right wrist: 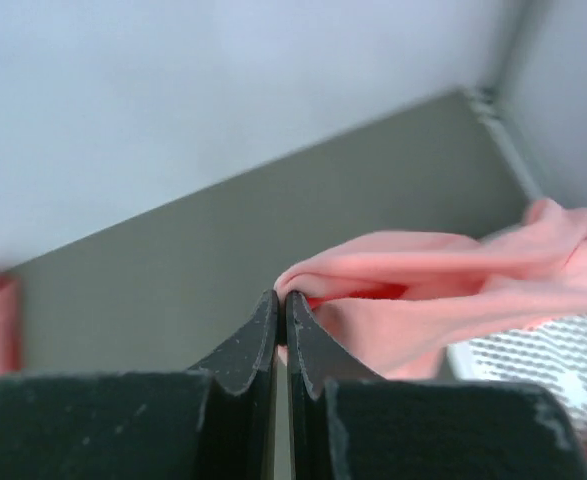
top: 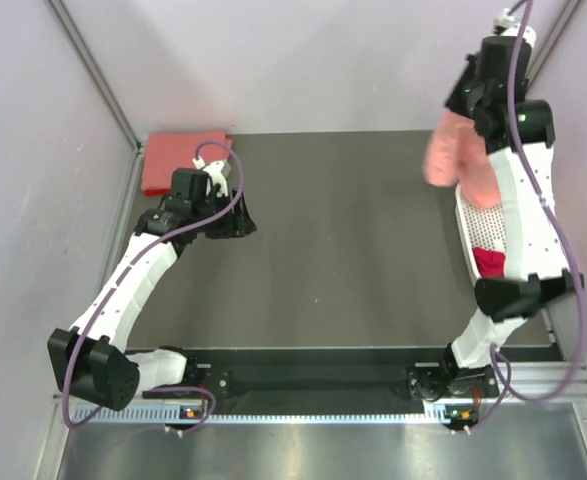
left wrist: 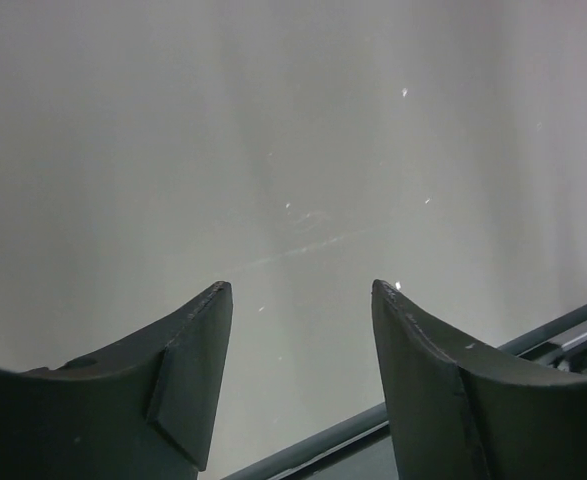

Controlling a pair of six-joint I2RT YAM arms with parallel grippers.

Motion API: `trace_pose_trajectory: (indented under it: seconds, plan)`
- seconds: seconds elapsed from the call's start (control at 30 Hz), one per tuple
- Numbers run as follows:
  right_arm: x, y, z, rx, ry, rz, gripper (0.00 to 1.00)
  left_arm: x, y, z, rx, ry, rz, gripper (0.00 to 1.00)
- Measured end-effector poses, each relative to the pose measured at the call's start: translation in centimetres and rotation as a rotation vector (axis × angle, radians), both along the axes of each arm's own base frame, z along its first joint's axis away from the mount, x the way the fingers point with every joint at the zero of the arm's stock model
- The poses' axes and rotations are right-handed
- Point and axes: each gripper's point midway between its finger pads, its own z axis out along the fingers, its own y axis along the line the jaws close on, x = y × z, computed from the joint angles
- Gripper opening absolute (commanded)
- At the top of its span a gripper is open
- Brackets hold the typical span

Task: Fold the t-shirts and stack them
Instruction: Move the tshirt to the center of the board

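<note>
My right gripper (top: 465,108) is raised high at the back right, shut on a fold of the light salmon-pink t-shirt (top: 451,152), which hangs from it down into the white basket (top: 478,232). In the right wrist view the gripper (right wrist: 283,297) pinches the pink cloth (right wrist: 443,290). A deep magenta-red t-shirt (top: 489,261) lies in the basket. A coral-red t-shirt (top: 183,161) lies folded at the table's back left corner. My left gripper (top: 245,222) is open and empty well above the dark table, just right of the folded shirt; its view (left wrist: 301,290) shows only bare surface.
The white perforated basket stands along the table's right edge, partly behind my right arm. Pale walls close in the left, back and right sides. A metal rail (top: 323,405) runs along the near edge by the arm bases.
</note>
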Motion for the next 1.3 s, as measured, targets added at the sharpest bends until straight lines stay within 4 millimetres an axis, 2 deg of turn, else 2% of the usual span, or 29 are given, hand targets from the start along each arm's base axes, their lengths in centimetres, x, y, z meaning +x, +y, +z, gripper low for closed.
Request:
trace_pose_trajectory:
  seconds: [0.07, 0.13, 0.17, 0.23, 0.27, 0.33, 0.37, 0.4, 0.47, 0.5, 0.57, 0.63, 0.73, 0.77, 0.8, 0.83, 0.9, 0.97, 1.03, 1.07, 1.17, 1.3]
  plan:
    - [-2.6, 5.5, 3.2, 0.013, -0.076, 0.138, 0.0, 0.2, -0.1, 0.6, -0.013, -0.008, 0.01, 0.67]
    - [-5.6, 11.3, 5.5, 0.05, -0.133, 0.309, 0.0, 0.4, -0.2, 1.4, -0.028, -0.02, 0.022, 0.71]
    - [-6.9, 13.5, 5.9, 0.073, -0.143, 0.376, 0.0, 0.5, -0.2, 1.8, -0.033, -0.029, 0.03, 0.72]
    - [-9.2, 16.5, 5.3, 0.111, -0.124, 0.485, 0.0, 0.4, 0.0, 2.6, -0.043, -0.05, 0.049, 0.73]
    - [-10.2, 17.7, 4.3, 0.124, -0.103, 0.528, 0.0, 0.2, 0.1, 3.1, -0.048, -0.064, 0.057, 0.75]
    - [-12.1, 19.5, 0.8, 0.14, -0.013, 0.601, 0.12, -0.1, 0.6, 4.3, -0.059, -0.1, 0.085, 0.78]
    - [-13.0, 20.3, -1.4, 0.152, 0.036, 0.638, 0.23, -0.5, 0.8, 5.1, -0.066, -0.123, 0.098, 0.82]
    - [-14.2, 21.1, -4.0, 0.165, 0.106, 0.679, 0.48, -0.8, 1.0, 6.0, -0.077, -0.148, 0.111, 0.86]
    - [-16.7, 22.4, -9.0, 0.191, 0.243, 0.75, 0.61, -1.5, 1.3, 7.4, -0.105, -0.182, 0.134, 0.88]
    - [-18.1, 22.6, -11.5, 0.199, 0.315, 0.77, 0.73, -1.9, 1.4, 7.8, -0.118, -0.194, 0.142, 0.88]
    - [-20.5, 22.2, -15.7, 0.206, 0.424, 0.775, 0.76, -2.6, 1.4, 8.0, -0.146, -0.188, 0.151, 0.88]
    - [-22.5, 20.7, -18.9, 0.183, 0.51, 0.751, 0.75, -3.1, 1.0, 7.1, -0.171, -0.143, 0.15, 0.84]
    - [-23.5, 19.3, -21.1, 0.143, 0.556, 0.72, 0.71, -3.9, -0.3, 3.8, -0.187, -0.019, 0.142, 0.79]
    - [-23.4, 19.1, -21.6, 0.131, 0.561, 0.712, 0.69, -4.2, -1.0, 2.4, -0.18, 0.032, 0.134, 0.79]
    - [-23.1, 18.9, -22.4, 0.114, 0.568, 0.701, 0.62, -4.6, -1.8, 1.1, -0.169, 0.076, 0.122, 0.78]
    - [-22.7, 18.9, -22.9, 0.1, 0.569, 0.694, 0.59, -5.1, -2.9, -0.2, -0.156, 0.124, 0.098, 0.74]
    - [-21.2, 19.2, -24.0, 0.07, 0.565, 0.677, 0.51, -5.8, -4.4, -1.8, -0.137, 0.19, 0.067, 0.7]
    - [-19.3, 19.9, -25.0, 0.05, 0.546, 0.665, 0.49, -6.1, -5.3, -2.7, -0.136, 0.236, 0.059, 0.67]
    - [-17.2, 20.7, -26.2, 0.026, 0.534, 0.649, 0.54, -6.0, -5.5, -3.0, -0.147, 0.258, 0.068, 0.67]
    - [-15.9, 21.2, -26.6, 0.013, 0.528, 0.641, 0.61, -6.0, -5.6, -3.0, -0.154, 0.26, 0.07, 0.66]
    - [-10.6, 23.7, -27.4, -0.015, 0.469, 0.623, 0.68, -5.9, -5.7, -2.7, -0.166, 0.253, 0.074, 0.66]
    - [-3.0, 27.0, -28.3, -0.034, 0.393, 0.577, 0.69, -6.7, -5.4, -2.5, -0.181, 0.246, 0.073, 0.66]
